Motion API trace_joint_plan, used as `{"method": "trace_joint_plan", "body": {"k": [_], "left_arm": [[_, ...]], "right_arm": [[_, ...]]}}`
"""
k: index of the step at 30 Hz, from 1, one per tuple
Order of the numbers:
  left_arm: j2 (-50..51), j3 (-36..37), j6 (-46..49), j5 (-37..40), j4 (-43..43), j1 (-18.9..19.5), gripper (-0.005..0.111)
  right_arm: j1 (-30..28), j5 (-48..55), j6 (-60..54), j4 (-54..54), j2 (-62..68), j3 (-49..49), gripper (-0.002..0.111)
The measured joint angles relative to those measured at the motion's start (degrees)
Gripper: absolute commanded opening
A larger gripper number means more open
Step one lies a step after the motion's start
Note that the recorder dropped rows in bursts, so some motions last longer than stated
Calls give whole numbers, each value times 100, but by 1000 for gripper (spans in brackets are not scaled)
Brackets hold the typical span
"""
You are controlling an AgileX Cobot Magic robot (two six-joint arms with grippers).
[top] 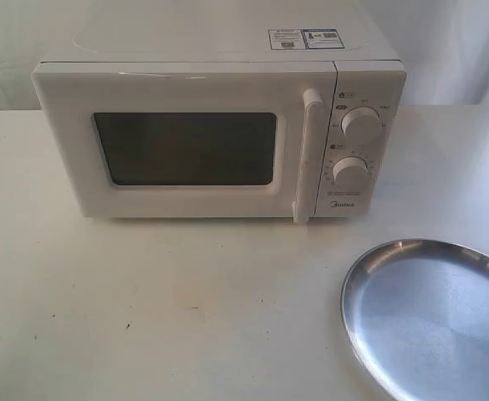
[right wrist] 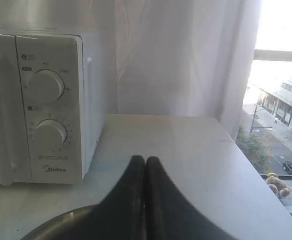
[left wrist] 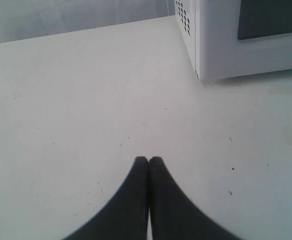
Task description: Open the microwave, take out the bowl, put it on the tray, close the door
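The white microwave [top: 219, 134] stands at the back of the table, its door [top: 185, 149] closed, with the vertical bar handle [top: 308, 154] beside two round knobs [top: 360, 125]. The bowl is hidden; the dark window shows nothing inside. The silver tray [top: 432, 313] lies at the front right. Neither gripper shows in the exterior view. My left gripper [left wrist: 148, 160] is shut and empty above bare table, near the microwave's corner [left wrist: 205, 55]. My right gripper [right wrist: 145, 160] is shut and empty over the tray's rim [right wrist: 61, 222], facing the knob panel [right wrist: 48, 107].
A white curtain [right wrist: 175, 55] hangs behind the table. The table's right edge [right wrist: 255, 170] borders a window with a street below. The white tabletop [top: 160, 301] spreads in front of the microwave.
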Motion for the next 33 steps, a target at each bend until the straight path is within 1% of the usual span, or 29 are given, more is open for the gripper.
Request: {"method": "trace_joint_plan", "body": {"k": [5, 7, 12, 14, 19, 22, 23, 29, 33], "left_arm": [[0, 0, 0, 0, 0, 0, 0], [0, 0, 0, 0, 0, 0, 0], [0, 0, 0, 0, 0, 0, 0], [0, 0, 0, 0, 0, 0, 0], [0, 0, 0, 0, 0, 0, 0], [0, 0, 0, 0, 0, 0, 0], [0, 0, 0, 0, 0, 0, 0], [0, 0, 0, 0, 0, 0, 0], [0, 0, 0, 0, 0, 0, 0]], "right_arm": [[0, -23, 0, 0, 0, 0, 0], [0, -382, 77, 0, 0, 0, 0], [0, -1900, 459, 0, 0, 0, 0], [0, -2549, 980, 0, 0, 0, 0], [0, -3397, 2861, 0, -5, 0, 0], [0, -3550, 3676, 0, -5, 0, 0], [0, -3550, 3765, 0, -5, 0, 0], [0, -2906, 3962, -37, -5, 0, 0], [0, -2763, 3962, -37, -5, 0, 0]]}}
